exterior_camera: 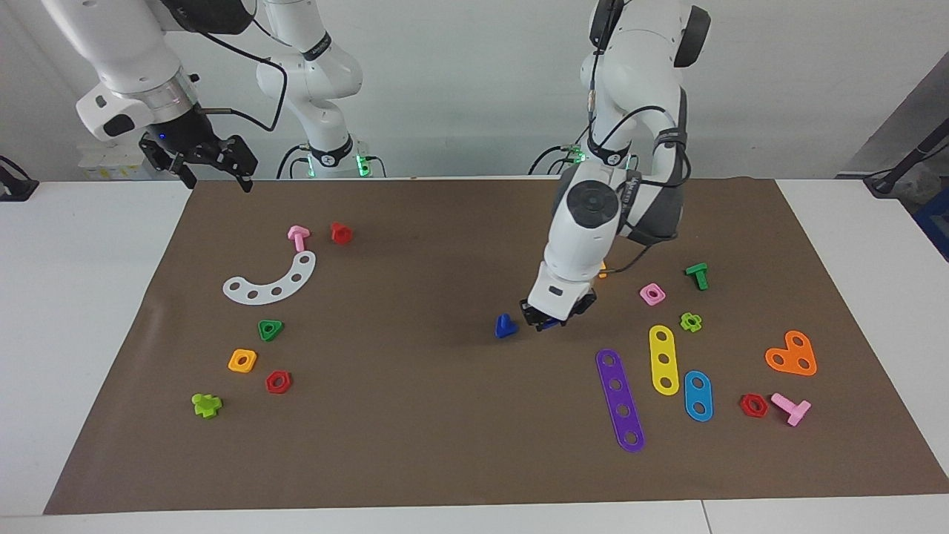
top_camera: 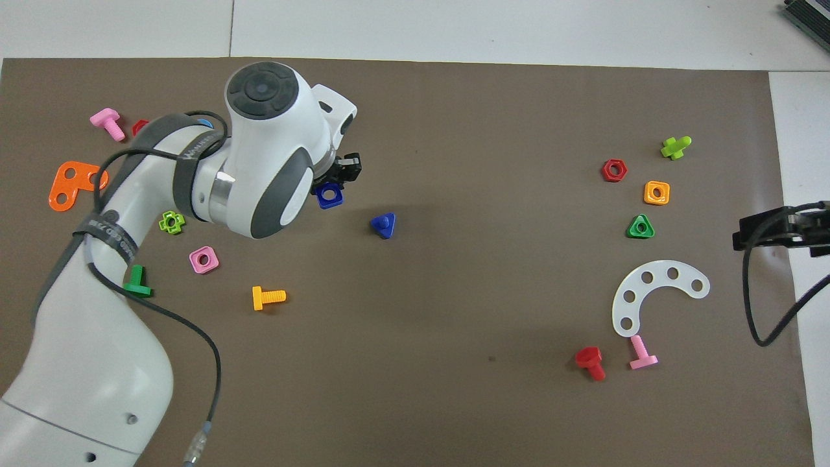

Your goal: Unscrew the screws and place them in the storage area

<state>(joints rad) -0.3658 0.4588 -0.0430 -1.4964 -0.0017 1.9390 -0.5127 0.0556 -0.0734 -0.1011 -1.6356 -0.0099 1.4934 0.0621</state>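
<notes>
Dark-blue triangular-headed bolt [top_camera: 384, 224] lies on its head, shaft upward.

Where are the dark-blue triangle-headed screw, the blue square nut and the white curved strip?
dark-blue screw [top_camera: 384, 224], overhead view, on its triangular head.
blue square nut [top_camera: 329, 194], overhead view, on its rim beside the hole.
white curved strip [exterior_camera: 271, 282], facing view, mid-arc.

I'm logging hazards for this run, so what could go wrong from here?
The left gripper is shut on the small dark-blue square plastic nut, gripped near its edge, so it might slip out. The dark-blue triangular-headed plastic bolt sits head-down on the brown mat, shaft up, and could topple if brushed.
</notes>
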